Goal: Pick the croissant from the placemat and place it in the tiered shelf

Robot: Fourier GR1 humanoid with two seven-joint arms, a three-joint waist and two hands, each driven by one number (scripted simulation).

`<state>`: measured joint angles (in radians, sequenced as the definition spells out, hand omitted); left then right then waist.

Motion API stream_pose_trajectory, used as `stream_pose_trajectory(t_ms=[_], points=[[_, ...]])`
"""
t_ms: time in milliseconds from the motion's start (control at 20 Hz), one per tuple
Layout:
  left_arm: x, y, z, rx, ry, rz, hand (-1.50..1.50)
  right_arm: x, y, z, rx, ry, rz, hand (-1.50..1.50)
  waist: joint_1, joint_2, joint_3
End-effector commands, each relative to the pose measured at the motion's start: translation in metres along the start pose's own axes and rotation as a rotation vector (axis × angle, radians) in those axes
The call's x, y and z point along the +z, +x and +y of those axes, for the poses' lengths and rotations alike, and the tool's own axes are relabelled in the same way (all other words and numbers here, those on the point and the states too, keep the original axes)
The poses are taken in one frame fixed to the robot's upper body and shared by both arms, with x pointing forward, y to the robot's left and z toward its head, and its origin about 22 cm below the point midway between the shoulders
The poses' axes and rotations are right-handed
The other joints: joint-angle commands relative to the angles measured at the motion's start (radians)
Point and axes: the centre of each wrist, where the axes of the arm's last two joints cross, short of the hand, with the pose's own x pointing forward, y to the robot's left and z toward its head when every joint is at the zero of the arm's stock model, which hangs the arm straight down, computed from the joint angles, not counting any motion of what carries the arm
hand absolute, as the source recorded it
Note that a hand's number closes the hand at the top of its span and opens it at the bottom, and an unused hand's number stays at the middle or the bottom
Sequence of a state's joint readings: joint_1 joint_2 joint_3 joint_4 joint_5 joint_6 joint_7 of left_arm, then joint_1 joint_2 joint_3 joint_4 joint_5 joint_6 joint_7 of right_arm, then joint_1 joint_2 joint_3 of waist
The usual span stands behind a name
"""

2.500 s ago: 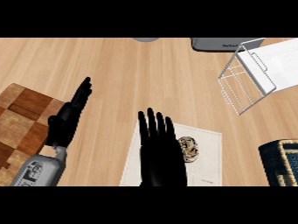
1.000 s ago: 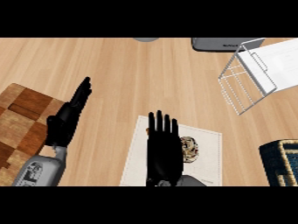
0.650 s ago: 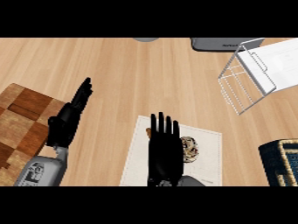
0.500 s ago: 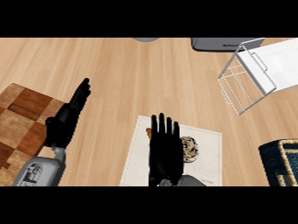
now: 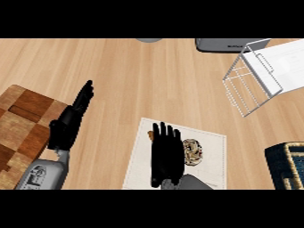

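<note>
Right hand [image 5: 166,153] has pulled back toward the robot and lower over the placemat [image 5: 210,138], fingers straight, holding nothing, over the croissant [image 5: 192,151]. Left hand [image 5: 72,119] rests open by the chopping board [image 5: 16,124]. Next: curl around croissant, then lift toward tiered shelf [image 5: 273,73] across the worktop [image 5: 147,80].

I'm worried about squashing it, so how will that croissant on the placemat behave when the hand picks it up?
The croissant looks small and puffy, so probably light and easily crushed. Its rounded shape may let it rock or slide on the flat placemat if nudged. The right hand lies over it with straight fingers.
</note>
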<state>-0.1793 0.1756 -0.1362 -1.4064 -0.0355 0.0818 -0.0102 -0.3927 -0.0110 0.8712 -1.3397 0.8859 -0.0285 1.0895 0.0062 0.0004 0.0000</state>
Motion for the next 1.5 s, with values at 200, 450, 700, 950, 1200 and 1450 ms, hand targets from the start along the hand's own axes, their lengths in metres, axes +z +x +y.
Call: stream_pose_trajectory(t_ms=[200, 450, 700, 950, 1200, 1450], points=[[0.006, 0.015, 0.000, -0.005, 0.019, 0.003, 0.00, -0.002, 0.004, 0.005, 0.100, -0.005, 0.048, 1.50, 0.003, -0.002, 0.000], [0.004, 0.000, -0.001, 0.009, -0.012, 0.001, 0.00, 0.004, 0.009, 0.015, 0.100, -0.047, 0.021, 1.50, 0.002, 0.000, 0.000], [0.002, 0.007, -0.006, 0.015, 0.011, 0.019, 0.00, 0.018, -0.102, -0.026, 0.010, 0.001, -0.219, 1.50, -0.029, -0.005, 0.001], [0.012, -0.005, 0.007, 0.004, 0.033, 0.017, 0.00, 0.037, -0.175, -0.056, -0.081, 0.017, -0.329, 1.50, -0.031, -0.004, 0.001], [0.006, 0.009, 0.008, -0.001, 0.031, 0.000, 0.00, 0.057, -0.180, -0.075, -0.385, -0.075, -0.413, 1.50, -0.031, -0.006, 0.002], [0.003, 0.005, 0.017, 0.004, 0.028, 0.027, 0.00, 0.090, -0.202, -0.123, -0.498, -0.189, -0.496, 1.50, -0.038, -0.006, 0.000]])
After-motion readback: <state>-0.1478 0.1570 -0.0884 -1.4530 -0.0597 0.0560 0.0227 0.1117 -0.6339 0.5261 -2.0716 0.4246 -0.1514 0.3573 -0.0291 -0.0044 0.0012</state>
